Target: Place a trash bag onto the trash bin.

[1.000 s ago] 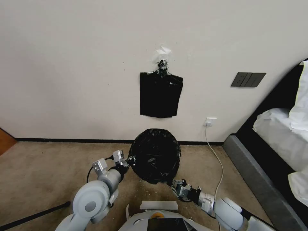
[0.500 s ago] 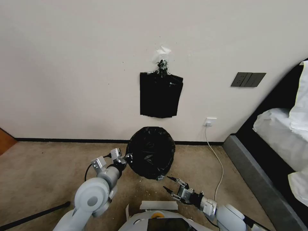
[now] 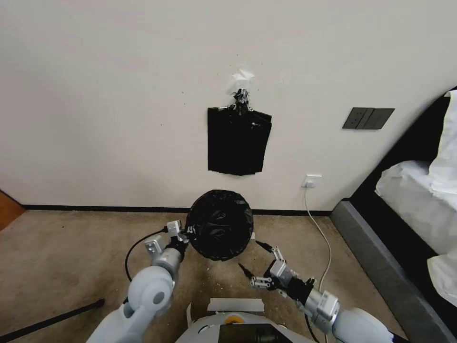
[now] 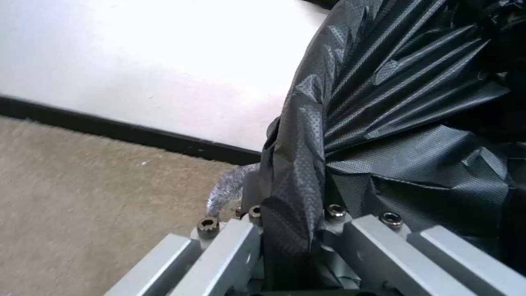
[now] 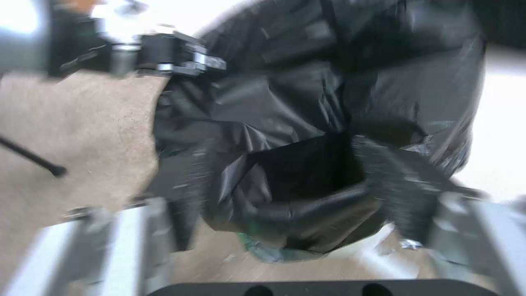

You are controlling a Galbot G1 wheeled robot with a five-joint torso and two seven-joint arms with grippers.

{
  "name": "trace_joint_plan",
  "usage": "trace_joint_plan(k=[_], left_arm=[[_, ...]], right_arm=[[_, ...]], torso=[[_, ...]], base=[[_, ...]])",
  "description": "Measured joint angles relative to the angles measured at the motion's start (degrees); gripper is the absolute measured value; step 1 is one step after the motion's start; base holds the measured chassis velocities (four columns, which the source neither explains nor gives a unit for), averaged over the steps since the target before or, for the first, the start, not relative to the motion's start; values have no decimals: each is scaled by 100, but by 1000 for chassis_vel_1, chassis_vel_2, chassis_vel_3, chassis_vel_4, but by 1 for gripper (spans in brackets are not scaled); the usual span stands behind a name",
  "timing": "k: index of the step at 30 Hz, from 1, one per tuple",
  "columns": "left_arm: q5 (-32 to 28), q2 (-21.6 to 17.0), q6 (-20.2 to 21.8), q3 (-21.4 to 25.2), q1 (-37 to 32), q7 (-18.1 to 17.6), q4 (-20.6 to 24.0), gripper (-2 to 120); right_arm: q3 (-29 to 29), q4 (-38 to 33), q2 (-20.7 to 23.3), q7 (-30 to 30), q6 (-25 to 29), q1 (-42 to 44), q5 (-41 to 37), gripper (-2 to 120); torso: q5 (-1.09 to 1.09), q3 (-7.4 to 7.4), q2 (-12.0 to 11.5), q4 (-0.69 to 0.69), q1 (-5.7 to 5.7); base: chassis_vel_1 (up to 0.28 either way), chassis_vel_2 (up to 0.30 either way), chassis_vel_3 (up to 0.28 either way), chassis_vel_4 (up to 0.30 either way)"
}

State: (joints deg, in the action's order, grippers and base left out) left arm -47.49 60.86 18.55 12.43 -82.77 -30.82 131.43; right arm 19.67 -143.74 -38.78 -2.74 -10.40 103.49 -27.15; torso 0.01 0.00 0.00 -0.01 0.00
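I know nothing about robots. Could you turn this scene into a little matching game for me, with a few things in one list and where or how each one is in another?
Things:
1. trash bag
2. left gripper
3. right gripper
4. bundle of black bags

States:
A. hanging flat on the wall
B. jaws spread open, apart from the bag
C. draped over the round bin, by the wall
D. jaws shut on the bag's edge

Pairs: 1-C, 2-D, 3-B, 4-A
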Motion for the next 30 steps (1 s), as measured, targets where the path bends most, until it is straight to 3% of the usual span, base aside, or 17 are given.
trace_joint_plan(k=[2, 9, 10, 12, 14, 20, 22, 30], left_arm=[[444, 0, -44, -183, -42, 131, 3, 1], [1167, 78, -117, -532, -49, 255, -47, 1], [1336, 141, -124, -641, -61, 282, -83, 1], [1350, 148, -123, -651, -64, 284, -87, 1], [1514, 245, -124, -783, -85, 294, -158, 1], [1623, 293, -127, -845, -79, 289, -205, 1], [1680, 312, -127, -879, -53, 279, -230, 1], [1815, 321, -121, -978, -26, 271, -262, 1]], right_arm=[[-204, 0, -3, -420, -639, -635, -926, 50], [-682, 16, -104, -1438, -1599, -1870, -2435, 26], [-907, 21, -178, -2025, -2015, -2326, -3096, 19], [-935, 21, -189, -2094, -2059, -2378, -3175, 18], [-1402, 29, -414, -3031, -2587, -3300, -4330, 5], [-2163, 48, -692, -3589, -2771, -4171, -4658, 0], [-2626, 272, -895, -3880, -2838, -4564, -4674, 0], [-3513, 1173, -1357, -4386, -2942, -5276, -4158, 0]], torso=[[-1, 0, 0, 1, 0], [-1, 0, 0, 1, 0], [-1, 0, 0, 1, 0], [-1, 0, 0, 0, 0], [-1, 0, 0, 1, 0], [-3, 0, 0, 2, 0], [0, 0, 0, 1, 0], [-1, 1, 0, 1, 0]], base=[[0, 0, 0, 0], [0, 0, 0, 0], [0, 0, 0, 0], [0, 0, 0, 0], [0, 0, 0, 0], [0, 0, 0, 0], [0, 0, 0, 0], [0, 0, 0, 0]])
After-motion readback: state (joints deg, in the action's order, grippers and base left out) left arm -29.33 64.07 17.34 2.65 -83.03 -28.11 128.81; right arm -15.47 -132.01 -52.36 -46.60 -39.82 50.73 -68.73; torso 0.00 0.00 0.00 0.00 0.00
